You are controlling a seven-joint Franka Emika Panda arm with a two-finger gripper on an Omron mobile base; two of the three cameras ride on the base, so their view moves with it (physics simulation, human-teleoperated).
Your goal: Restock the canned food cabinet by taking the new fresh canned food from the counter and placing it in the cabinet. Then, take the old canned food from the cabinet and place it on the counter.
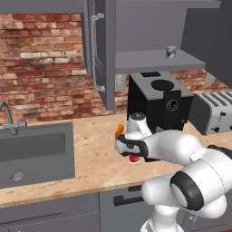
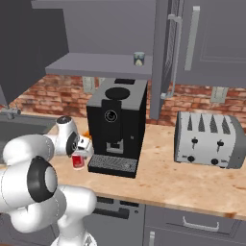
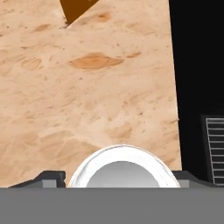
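One red can (image 3: pixel 122 168) between gripper (image 3: pixel 120 178) fingers, grip unclear, coffee machine (image 1: pixel 158 102) just beside, counter (image 1: pixel 95 154) sinkward bare but for an orange object.

A red brick wall (image 1: pixel 41 59) runs behind everything. A black coffee machine (image 2: pixel 117 125) stands in front of the wall. A silver toaster (image 2: pixel 207 139) sits to the right of the coffee machine. A grey sink (image 1: pixel 34 154) with a tap (image 1: pixel 9 118) is far to its left. Grey drawers (image 2: pixel 192 223) are below it.

The coffee machine (image 2: pixel 117 127) crowds the end effector (image 2: pixel 78 154); counter (image 1: pixel 97 154) sinkward lies mostly open.
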